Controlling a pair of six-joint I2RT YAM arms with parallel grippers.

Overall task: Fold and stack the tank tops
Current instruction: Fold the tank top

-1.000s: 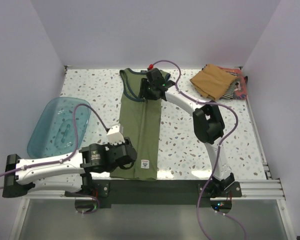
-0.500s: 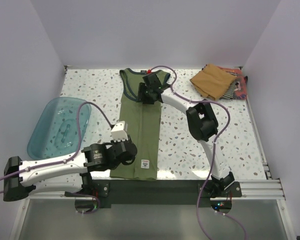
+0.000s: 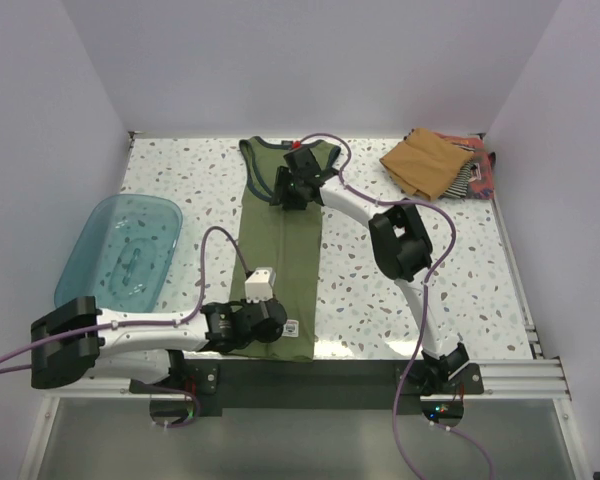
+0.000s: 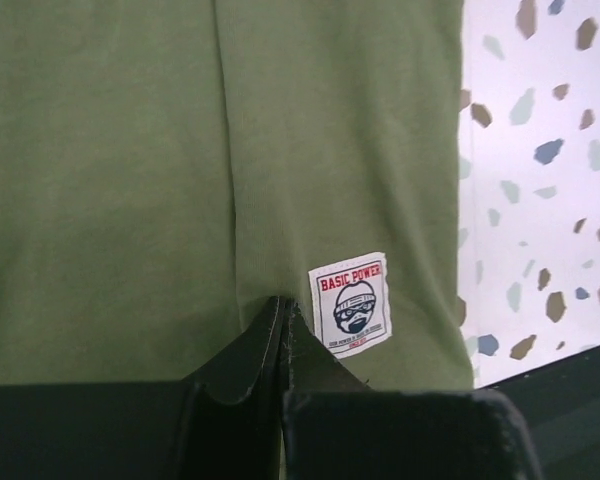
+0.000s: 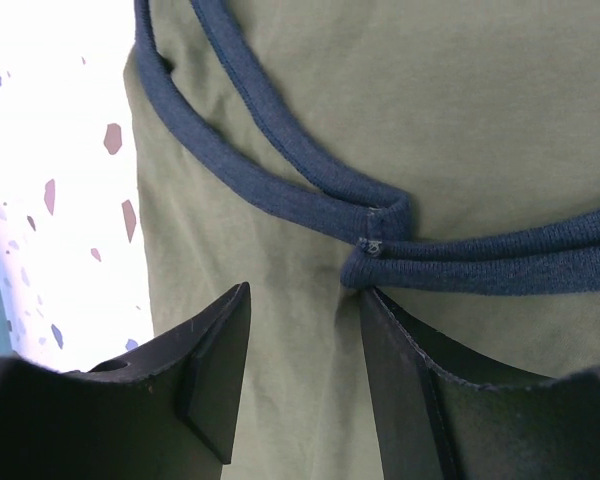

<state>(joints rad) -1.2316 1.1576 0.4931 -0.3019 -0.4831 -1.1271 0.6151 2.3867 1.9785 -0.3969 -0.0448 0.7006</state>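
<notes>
An olive green tank top (image 3: 280, 240) lies folded into a long strip down the middle of the table. My left gripper (image 3: 270, 322) sits at its near hem, shut on a pinch of the olive cloth (image 4: 130, 150) just left of a white sewn label (image 4: 350, 303); its fingertips (image 4: 283, 305) press together. At the far end my right gripper (image 3: 285, 190) stands open over the armhole. Its fingers (image 5: 215, 350) straddle flat cloth just below the blue trim (image 5: 380, 215). At the back right, a tan tank top (image 3: 425, 160) lies on a striped one (image 3: 467, 178) and a reddish one (image 3: 487, 175).
A translucent teal tub (image 3: 120, 255) stands at the left side of the speckled table (image 3: 370, 290). The table's dark front rail (image 4: 580, 400) runs just in front of the left gripper. White walls close the table in at the back and on both sides.
My left gripper has come down onto the near hem beside the label and shut on the cloth. My right gripper has shifted slightly left at the armhole and stays open.
</notes>
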